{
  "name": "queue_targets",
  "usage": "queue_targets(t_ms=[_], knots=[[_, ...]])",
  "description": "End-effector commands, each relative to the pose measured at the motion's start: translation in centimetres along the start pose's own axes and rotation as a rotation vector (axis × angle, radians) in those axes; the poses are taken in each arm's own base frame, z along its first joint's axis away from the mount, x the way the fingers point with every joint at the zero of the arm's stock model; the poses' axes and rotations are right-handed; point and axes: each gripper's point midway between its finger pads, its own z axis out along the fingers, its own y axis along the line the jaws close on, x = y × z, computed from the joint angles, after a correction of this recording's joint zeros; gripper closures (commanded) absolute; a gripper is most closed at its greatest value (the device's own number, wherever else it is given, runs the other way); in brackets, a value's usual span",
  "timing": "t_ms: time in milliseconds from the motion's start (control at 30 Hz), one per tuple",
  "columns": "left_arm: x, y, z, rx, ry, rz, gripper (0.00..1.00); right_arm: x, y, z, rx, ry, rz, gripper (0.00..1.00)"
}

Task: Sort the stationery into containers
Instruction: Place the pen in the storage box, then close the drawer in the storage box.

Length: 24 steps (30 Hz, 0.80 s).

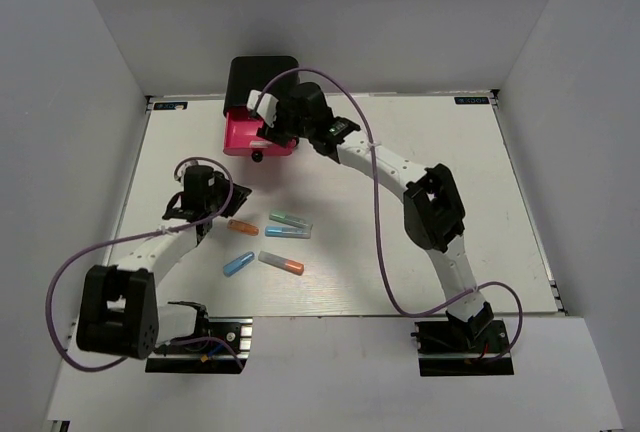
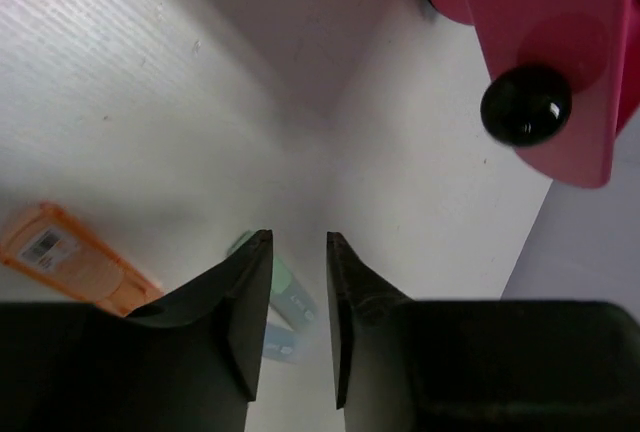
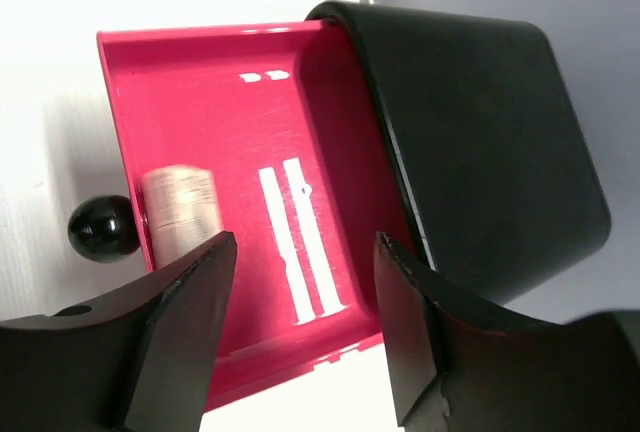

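Note:
The top pink drawer (image 1: 245, 138) stands pulled out of the black cabinet (image 1: 258, 74). My right gripper (image 3: 305, 252) hovers open right above the drawer (image 3: 250, 102), nothing between its fingers. A blurred whitish block (image 3: 180, 200) shows inside the drawer near the knob (image 3: 100, 227). On the table lie an orange piece (image 1: 243, 225), a green-and-clear piece (image 1: 290, 219), two blue pieces (image 1: 285, 233) (image 1: 238, 263) and a grey piece with an orange tip (image 1: 281, 263). My left gripper (image 2: 300, 237) hangs empty left of them, its jaws a narrow gap apart. The orange piece (image 2: 70, 257) lies to its left in the left wrist view.
White walls enclose the table (image 1: 450, 202) on three sides. The drawer's black knob (image 2: 526, 105) juts toward the pieces. Purple cables loop off both arms, one arching over the right arm (image 1: 430, 207) beside the cabinet.

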Motion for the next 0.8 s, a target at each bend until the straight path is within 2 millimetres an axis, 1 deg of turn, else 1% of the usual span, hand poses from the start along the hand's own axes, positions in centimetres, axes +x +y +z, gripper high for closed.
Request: queue_targets(t_ms=[0, 33, 67, 100, 133, 167, 200, 233, 267, 300, 333, 367, 400, 433, 467, 500, 533, 567, 600, 667, 700, 733, 767], knots=[[-2.3, -4.0, 1.2, 0.094, -0.055, -0.021, 0.62, -6.7, -4.8, -4.1, 0.120, -0.122, -0.005, 0.38], [-2.9, -4.9, 1.6, 0.109, -0.063, -0.020, 0.64, -7.3, -5.3, -4.7, 0.138, -0.144, 0.005, 0.39], [-2.9, -5.3, 2.0, 0.115, -0.055, -0.028, 0.65, -7.8, -5.8, -5.5, 0.151, -0.151, 0.007, 0.42], [-2.8, -4.9, 3.1, 0.094, -0.044, -0.030, 0.65, -8.8, -6.2, -6.5, 0.163, -0.170, 0.010, 0.54], [-3.4, -5.9, 3.5, 0.105, -0.050, -0.029, 0.66, -7.2, -5.5, -6.5, 0.150, -0.142, 0.033, 0.62], [-3.5, -6.0, 4.0, 0.100, -0.047, -0.030, 0.68, -7.8, -6.2, -7.5, 0.169, -0.159, 0.031, 0.77], [-3.7, -6.4, 4.6, 0.103, -0.048, -0.040, 0.68, -8.7, -6.8, -8.9, 0.187, -0.176, 0.031, 0.83], [-4.0, -6.7, 5.5, 0.096, -0.044, -0.041, 0.70, -6.3, -5.9, -8.9, 0.170, -0.133, 0.058, 0.87], [-4.1, -6.9, 6.0, 0.093, -0.043, -0.041, 0.72, -8.1, -6.6, -10.7, 0.197, -0.166, 0.046, 0.87], [-4.3, -7.2, 6.4, 0.093, -0.043, -0.050, 0.72, -7.7, -6.8, -11.2, 0.207, -0.160, 0.051, 0.89], [-4.9, -8.3, 6.7, 0.110, -0.051, -0.049, 0.73, -5.0, -5.9, -11.2, 0.191, -0.111, 0.069, 0.89], [-5.0, -8.4, 7.3, 0.101, -0.046, -0.060, 0.73, -5.1, -5.9, -12.6, 0.207, -0.112, 0.067, 0.89], [-4.8, -8.0, 7.6, 0.090, -0.040, -0.061, 0.73, -5.6, -6.5, -13.3, 0.223, -0.124, 0.061, 0.89], [-5.2, -8.7, 7.8, 0.100, -0.045, -0.060, 0.75, -2.8, -5.7, -13.5, 0.212, -0.071, 0.082, 0.89], [-5.3, -8.8, 8.0, 0.100, -0.046, -0.060, 0.75, -3.1, -5.7, -14.4, 0.221, -0.077, 0.079, 0.89], [-5.5, -9.2, 8.4, 0.102, -0.046, -0.071, 0.75, -1.5, -4.9, -15.0, 0.213, -0.047, 0.094, 0.89], [-5.8, -9.4, 8.7, 0.101, -0.055, -0.071, 0.75, -1.6, -5.3, -16.0, 0.227, -0.049, 0.094, 0.89], [-6.4, -9.5, 8.9, 0.102, -0.064, -0.076, 0.75, -1.0, -5.3, -16.3, 0.230, -0.040, 0.098, 0.89], [-7.1, -10.7, 9.0, 0.124, -0.075, -0.074, 0.75, -0.2, -4.5, -17.0, 0.223, -0.023, 0.114, 0.89], [-7.2, -10.8, 10.1, 0.113, -0.070, -0.075, 0.75, 0.8, -4.5, -17.8, 0.230, -0.007, 0.124, 0.89], [-7.7, -11.7, 10.2, 0.124, -0.075, -0.083, 0.73, 2.3, -3.3, -17.9, 0.210, 0.022, 0.137, 0.89], [-7.9, -12.0, 10.5, 0.127, -0.076, -0.083, 0.73, 1.9, -3.3, -18.5, 0.217, 0.015, 0.137, 0.89], [-7.9, -11.8, 11.3, 0.118, -0.071, -0.096, 0.73, 2.3, -3.4, -18.9, 0.223, 0.022, 0.139, 0.89]])
